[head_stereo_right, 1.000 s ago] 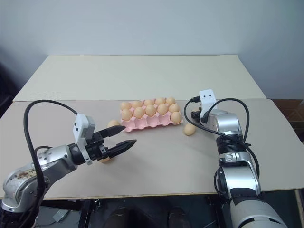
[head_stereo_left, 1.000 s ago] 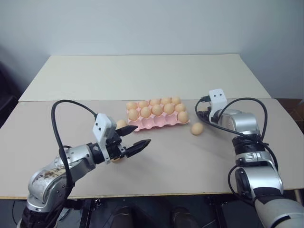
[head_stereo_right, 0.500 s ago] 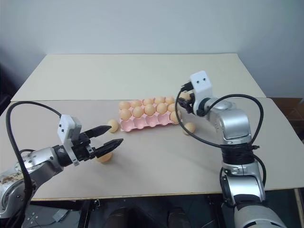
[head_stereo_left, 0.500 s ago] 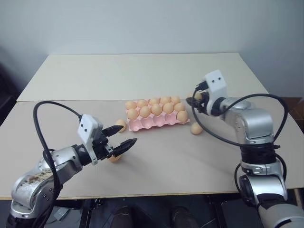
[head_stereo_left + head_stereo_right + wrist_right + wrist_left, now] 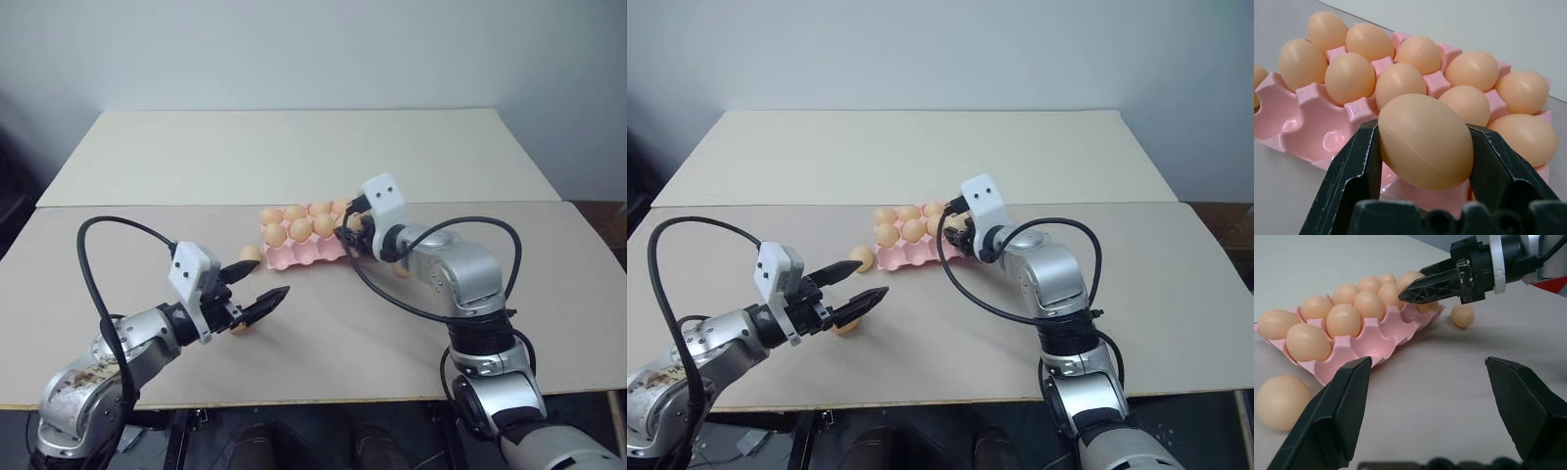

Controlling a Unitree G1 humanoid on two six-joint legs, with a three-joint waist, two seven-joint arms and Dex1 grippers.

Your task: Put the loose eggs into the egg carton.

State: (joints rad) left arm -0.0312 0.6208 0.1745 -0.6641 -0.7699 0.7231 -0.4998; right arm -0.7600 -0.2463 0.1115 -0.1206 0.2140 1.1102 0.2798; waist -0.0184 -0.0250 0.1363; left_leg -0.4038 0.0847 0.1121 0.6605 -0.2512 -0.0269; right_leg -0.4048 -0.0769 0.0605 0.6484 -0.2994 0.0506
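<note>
While I hold the rig steady, here is what I read from the cameras.

Right gripper (image 5: 1422, 161): closed on one egg (image 5: 1425, 142), a finger on each long flank, held above the right end of the egg carton (image 5: 1376, 340).

Left gripper (image 5: 257, 290): jaws spread wide, nothing between them, hanging level over the table (image 5: 392, 333) short of the carton's left end.

Egg carton: pink moulded tray near the middle of the table, back rows full, front-row cups bare except the one at the right end.

Loose eggs: one by the carton's left corner (image 5: 1281, 401), one beneath my left gripper (image 5: 844, 326), one past the right end (image 5: 1463, 316).

Handling: I judge the eggs light, smooth and brittle. They will slip if pinched near a tip and may crack if squeezed hard. I would take each across its widest girth with gentle pressure.

Carton: looks thin and light, so I expect it to shift if nudged.

Surface: flat, pale, matt tabletop with a seam across it; a bumped egg would likely roll.

Room: plain pale wall behind, with dark floor past the table's sides.
</note>
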